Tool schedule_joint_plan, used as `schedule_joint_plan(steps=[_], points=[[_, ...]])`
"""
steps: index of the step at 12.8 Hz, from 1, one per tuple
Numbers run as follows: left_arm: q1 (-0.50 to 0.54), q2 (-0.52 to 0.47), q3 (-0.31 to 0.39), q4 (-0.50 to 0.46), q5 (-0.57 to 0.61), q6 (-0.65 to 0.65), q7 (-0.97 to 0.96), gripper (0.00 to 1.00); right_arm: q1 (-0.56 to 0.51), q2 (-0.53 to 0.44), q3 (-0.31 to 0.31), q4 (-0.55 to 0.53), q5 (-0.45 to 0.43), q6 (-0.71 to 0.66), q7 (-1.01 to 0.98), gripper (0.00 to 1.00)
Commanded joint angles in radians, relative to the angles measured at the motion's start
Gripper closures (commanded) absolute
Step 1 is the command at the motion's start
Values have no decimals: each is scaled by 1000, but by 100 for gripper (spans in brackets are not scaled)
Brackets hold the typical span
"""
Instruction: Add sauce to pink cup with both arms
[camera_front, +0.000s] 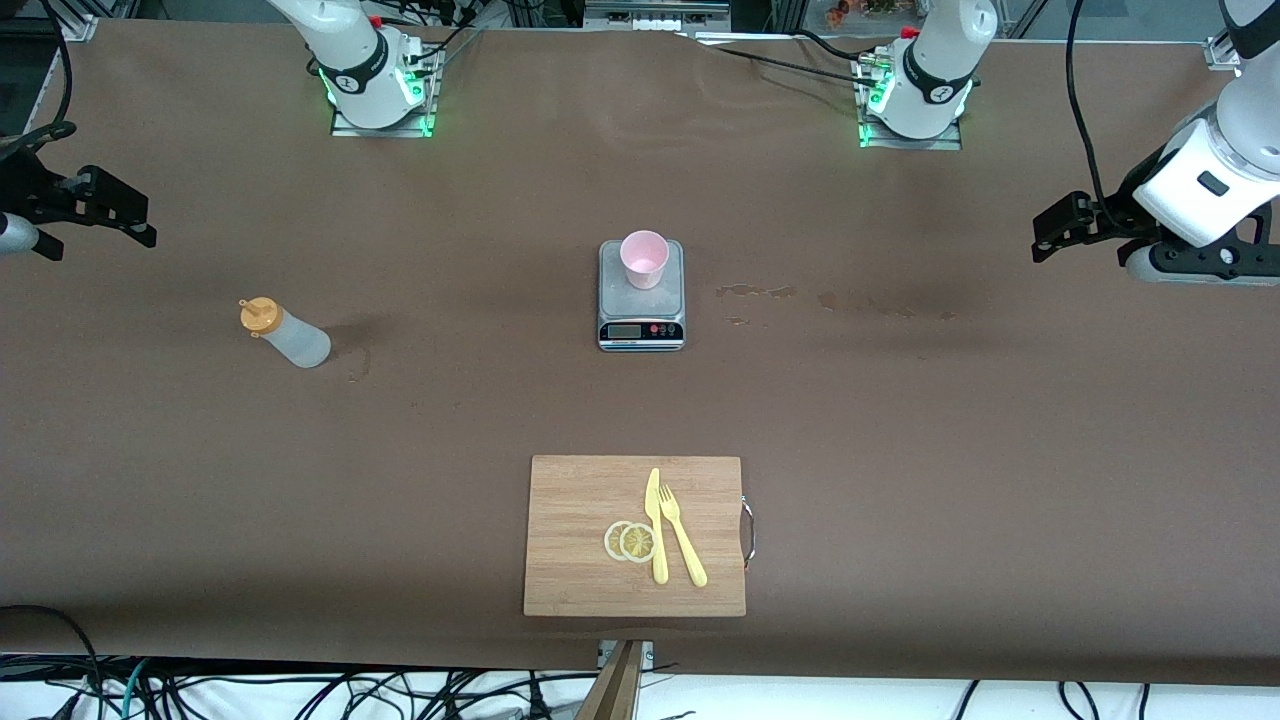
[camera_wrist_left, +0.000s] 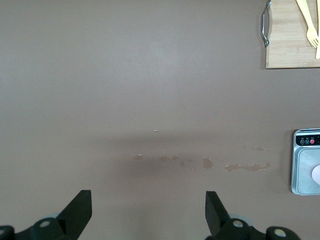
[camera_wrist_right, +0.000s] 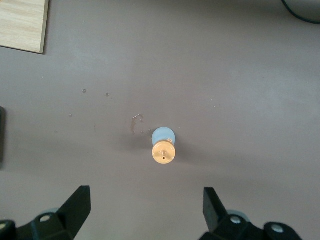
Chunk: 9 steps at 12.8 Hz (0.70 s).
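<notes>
While both grippers hovered open-fingered, the left gripper (camera_front: 1045, 235) over bare table, the right gripper (camera_wrist_right: 145, 205) hung above the upright, orange-capped translucent sauce bottle (camera_front: 285, 334); the pink plastic cup (camera_front: 643, 259) stood on the grey scale (camera_front: 641, 325), its contents apparently hard to judge. Any grasp should take the bottle's body squarely.

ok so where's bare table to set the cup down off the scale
Bare table lies between the sauce bottle and the scale, and between the scale and the cutting board. Toward the left arm's end, dried spills mark the cloth. The pink cup stands on the scale.
</notes>
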Motion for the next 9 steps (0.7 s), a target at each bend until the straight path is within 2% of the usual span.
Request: schedule_joint_plan(steps=[1,9], points=[[3,8,1,28,-17,-23,-3,0,15,-21,-13,-6,1,-13,0,0],[5,8,0,28,-17,-23,-1,0,10,-12,-16,20,-8,-15,11,0]])
